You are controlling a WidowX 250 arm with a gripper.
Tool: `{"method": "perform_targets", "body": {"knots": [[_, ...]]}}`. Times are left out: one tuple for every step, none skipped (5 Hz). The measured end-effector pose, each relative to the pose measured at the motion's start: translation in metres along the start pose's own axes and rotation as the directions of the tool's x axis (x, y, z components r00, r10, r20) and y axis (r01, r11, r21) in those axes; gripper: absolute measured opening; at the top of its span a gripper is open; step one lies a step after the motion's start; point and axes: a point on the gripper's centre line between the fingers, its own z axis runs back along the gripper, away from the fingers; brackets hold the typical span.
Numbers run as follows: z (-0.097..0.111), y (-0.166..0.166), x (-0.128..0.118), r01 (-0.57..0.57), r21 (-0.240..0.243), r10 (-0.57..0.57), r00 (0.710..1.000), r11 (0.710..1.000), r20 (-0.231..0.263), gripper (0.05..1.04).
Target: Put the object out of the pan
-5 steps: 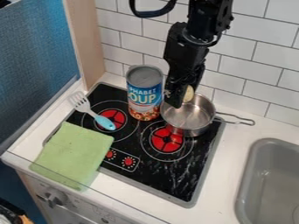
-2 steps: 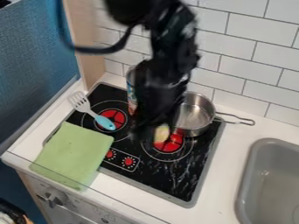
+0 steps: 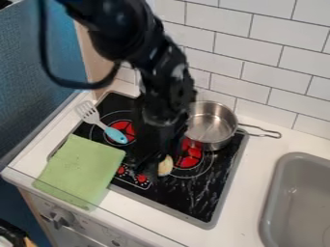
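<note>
The pale object (image 3: 165,165) has moved frontward, at the jaws' tips.

A black gripper (image 3: 152,169) held a pale yellow object (image 3: 166,166) outside the metal pan (image 3: 211,126), on its near left side. A spatula (image 3: 115,134) and green cloth (image 3: 80,169) lay farther left of the pan, a gray sink (image 3: 273,193) to its right.

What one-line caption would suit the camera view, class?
Pale oval object beside a black robotic end effector, over a black stovetop, outside a silver metal pan.
</note>
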Motion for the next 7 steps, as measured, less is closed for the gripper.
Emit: {"method": "perform_targets", "body": {"knots": [[-0.019, -0.008, 0.003, 0.023, 0.027, -0.023, 1.000, 0.999, 0.019, 0.654], [-0.032, -0.008, 0.009, 0.011, 0.035, -0.011, 1.000, 0.999, 0.006, 0.654], [-0.034, -0.008, 0.009, 0.015, 0.025, -0.015, 1.000, 1.000, -0.001, 0.654], [-0.034, -0.006, 0.012, -0.005, 0.027, 0.005, 1.000, 1.000, -0.004, 0.727], [-0.034, -0.005, 0.012, 0.001, 0.038, 0.000, 1.000, 0.999, -0.008, 0.983], [-0.033, -0.002, 0.014, -0.014, 0.050, 0.014, 1.000, 0.999, 0.009, 1.001], [-0.025, -0.003, 0.016, -0.027, 0.033, 0.026, 0.999, 0.999, 0.019, 1.000]]}}
